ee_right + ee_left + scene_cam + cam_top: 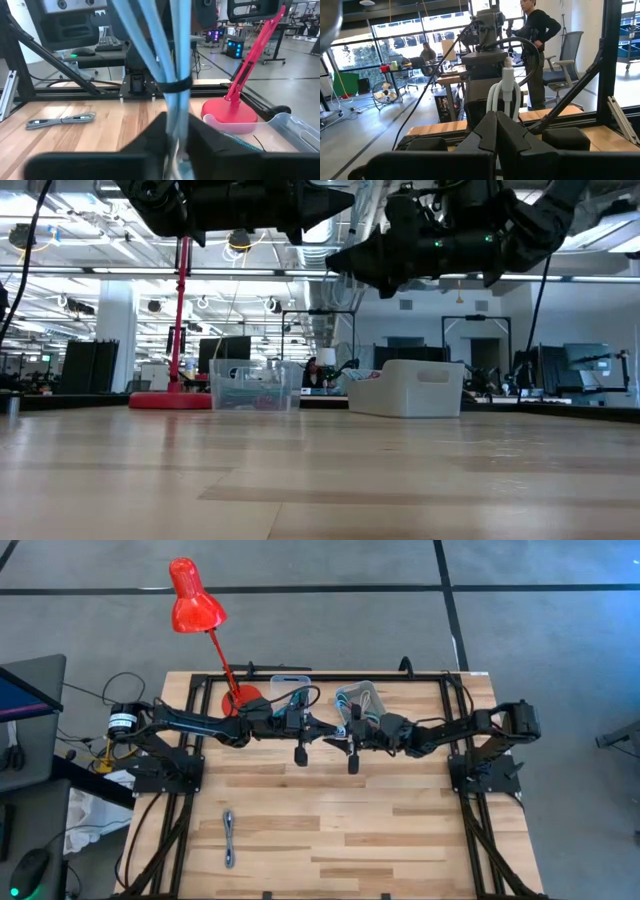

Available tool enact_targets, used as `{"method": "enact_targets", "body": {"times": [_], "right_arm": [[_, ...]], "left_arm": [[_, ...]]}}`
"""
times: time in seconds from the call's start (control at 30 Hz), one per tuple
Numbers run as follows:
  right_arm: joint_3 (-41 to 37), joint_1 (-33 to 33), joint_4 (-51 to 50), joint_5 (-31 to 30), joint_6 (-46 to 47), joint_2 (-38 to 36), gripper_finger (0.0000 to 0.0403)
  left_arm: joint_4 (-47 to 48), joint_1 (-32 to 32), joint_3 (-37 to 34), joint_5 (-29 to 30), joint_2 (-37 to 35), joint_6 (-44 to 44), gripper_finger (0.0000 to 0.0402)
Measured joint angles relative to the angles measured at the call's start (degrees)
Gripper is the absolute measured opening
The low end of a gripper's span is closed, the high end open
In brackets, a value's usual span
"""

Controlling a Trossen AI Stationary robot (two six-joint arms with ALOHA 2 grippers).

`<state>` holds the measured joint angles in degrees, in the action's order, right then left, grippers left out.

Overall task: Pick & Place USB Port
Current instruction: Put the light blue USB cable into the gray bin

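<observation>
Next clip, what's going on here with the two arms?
The right gripper is shut on a bundle of light blue cables, lifted clear above the wooden table near the clear bin at the far edge. The left gripper is shut on the same bundle, held in the air at the right gripper's fingertips. One grey cable already lies alone on the near left part of the table.

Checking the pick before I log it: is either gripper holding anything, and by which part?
The right gripper is shut on a light-blue cable bundle, gripping it just past its black tie. The left gripper is shut on the same bundle.
</observation>
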<state>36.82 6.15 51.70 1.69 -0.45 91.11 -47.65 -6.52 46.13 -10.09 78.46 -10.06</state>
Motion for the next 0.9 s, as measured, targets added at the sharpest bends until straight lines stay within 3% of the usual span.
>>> {"method": "enact_targets", "body": {"times": [0.1,0.57,0.9], "right_arm": [[0.0,0.0,-0.1,0.0,-0.3,0.0,0.0011],[0.1,0.2,-0.1,-0.2,-2.4,-0.1,0.0005],[0.0,2.8,-2.1,-0.2,-2.7,-0.1,0.0005]], "left_arm": [[0.0,0.0,0.0,0.0,0.0,0.0,0.0001],[1.5,0.0,-0.1,2.8,-2.8,0.0,0.0018],[20.9,0.0,0.0,3.0,-14.4,-0.2,0.0016]]}}
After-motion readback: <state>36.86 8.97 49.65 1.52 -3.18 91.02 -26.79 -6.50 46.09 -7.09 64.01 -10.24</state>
